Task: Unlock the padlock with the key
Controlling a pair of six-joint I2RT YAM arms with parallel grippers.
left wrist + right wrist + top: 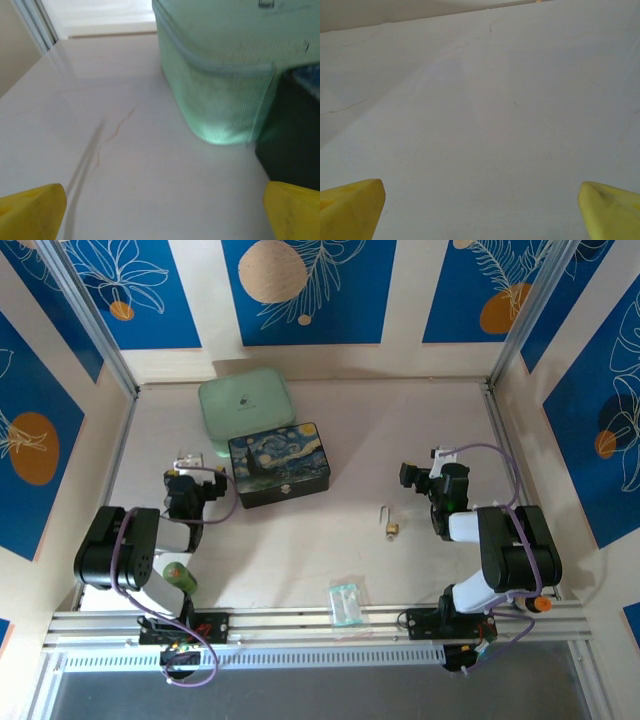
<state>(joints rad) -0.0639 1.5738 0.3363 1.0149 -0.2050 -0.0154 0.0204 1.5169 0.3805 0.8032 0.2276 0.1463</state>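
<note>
Top external: padlock [390,523] lying loose nr right gripper [480,212]; that and left gripper [160,215] both sitting jaws-open. Risk: tiny padlock skidding away when pinched.

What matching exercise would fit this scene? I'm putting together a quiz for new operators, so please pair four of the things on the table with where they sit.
Things:
1. padlock
2. painted box
3. green case
4. plastic packet

Places:
a. at the near edge, in the middle
b. farthest back
c. on open surface, close to the right gripper
d. beside the left gripper, just in front of the case

Pairs: 1-c, 2-d, 3-b, 4-a
</note>
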